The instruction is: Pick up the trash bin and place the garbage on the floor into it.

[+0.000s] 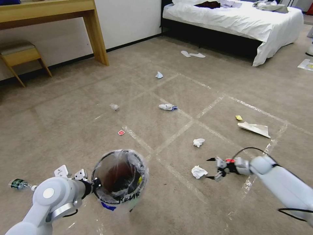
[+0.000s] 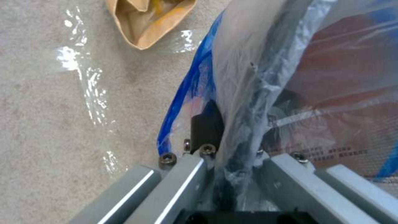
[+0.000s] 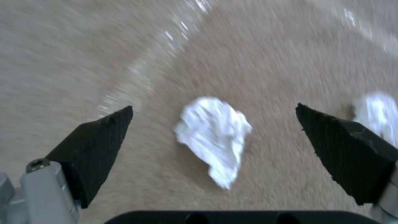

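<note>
Held by its rim in the clenched left gripper (image 1: 94,183), the trash bin (image 1: 119,178) hangs above the floor (image 1: 65,130). Right gripper (image 1: 212,168), fingers spread, hovers beside a crumpled tissue (image 1: 199,171). I think the light tissue could slip away if the fingers close too high.

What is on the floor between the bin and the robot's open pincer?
A crumpled white tissue lies on the carpet between the trash bin and the right pincer, clearest in the head view.
</note>
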Controlling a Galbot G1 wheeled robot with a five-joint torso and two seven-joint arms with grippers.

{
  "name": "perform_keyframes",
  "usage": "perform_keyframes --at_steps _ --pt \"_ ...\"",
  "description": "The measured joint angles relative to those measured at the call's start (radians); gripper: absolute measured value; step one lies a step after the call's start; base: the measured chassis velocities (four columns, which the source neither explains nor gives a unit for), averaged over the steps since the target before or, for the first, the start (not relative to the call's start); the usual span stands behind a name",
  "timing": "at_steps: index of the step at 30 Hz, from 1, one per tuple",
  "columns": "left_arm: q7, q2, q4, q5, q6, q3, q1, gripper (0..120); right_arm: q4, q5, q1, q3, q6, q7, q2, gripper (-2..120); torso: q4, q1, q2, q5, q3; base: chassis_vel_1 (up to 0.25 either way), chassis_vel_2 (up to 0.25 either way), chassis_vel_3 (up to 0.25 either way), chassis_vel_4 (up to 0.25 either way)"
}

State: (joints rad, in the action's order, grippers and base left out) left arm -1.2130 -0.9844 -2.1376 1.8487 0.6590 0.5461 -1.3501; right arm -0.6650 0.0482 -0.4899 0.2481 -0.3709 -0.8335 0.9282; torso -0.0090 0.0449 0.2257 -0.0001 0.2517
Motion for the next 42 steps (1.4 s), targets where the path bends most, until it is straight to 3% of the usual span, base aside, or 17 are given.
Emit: perform_keyframes --at_steps 5,17,31,42 --pt "0.002 0.006 0.023 -0.003 -0.001 -0.001 0.016 0 0.131 -0.061 0.042 0.015 0.022 0.088 0.084 100 -0.0001 0.000 0.000 0.0000 0.000 0.000 0.000 0.000 0.000" --pt "0.013 0.021 0.056 0.002 -0.002 -0.006 0.045 0 0.235 -0.019 0.068 0.046 0.155 0.184 0.212 100 0.0003 0.000 0.000 0.0004 0.000 0.000 0.000 0.000 0.000" --pt "0.019 0.007 0.070 -0.017 -0.001 -0.016 0.049 0 0.280 0.057 0.052 0.035 0.242 0.257 0.223 100 0.0000 0.000 0.000 0.0002 0.000 0.000 0.000 0.000 0.000" --pt "0.020 0.005 0.061 -0.033 -0.002 -0.015 0.024 0 0.260 0.149 0.022 0.028 0.373 0.334 0.241 100 0.0004 0.000 0.000 0.0005 0.000 0.000 0.000 0.000 0.000"
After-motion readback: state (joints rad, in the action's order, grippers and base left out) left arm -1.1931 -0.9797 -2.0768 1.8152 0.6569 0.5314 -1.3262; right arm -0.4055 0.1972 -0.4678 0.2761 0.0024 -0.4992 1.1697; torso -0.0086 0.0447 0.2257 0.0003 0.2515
